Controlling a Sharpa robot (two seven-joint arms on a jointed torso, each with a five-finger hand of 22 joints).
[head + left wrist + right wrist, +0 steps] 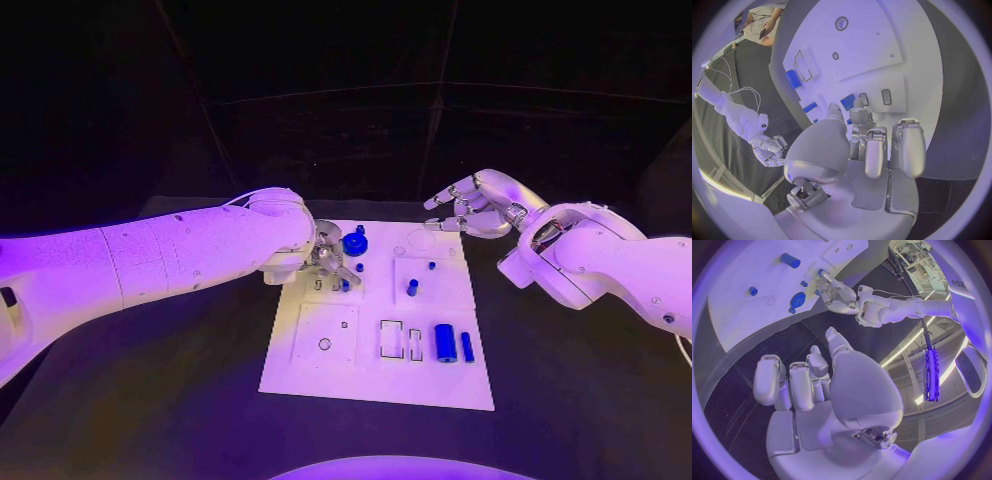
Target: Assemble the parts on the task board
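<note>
We judged a pick was in hand: our left hand (326,262) hovered over the white rectangular task board (325,372), fingers loosely parted, holding nothing, a small blue plastic block (847,101) just beyond its fingertips. Our right hand (472,206) hung open off-board. Next, close precisely on that block.

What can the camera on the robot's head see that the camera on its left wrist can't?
Head view alone: the whole task board laid out at once, with a round blue part at its far end and both white arms reaching in.

Left wrist view alone: the left robot hand close up from behind, fingers apart over the board and holding nothing, near a small blue part.

Both: the white board, the big blue cylinder, and the right robot hand, off the board and holding nothing.
</note>
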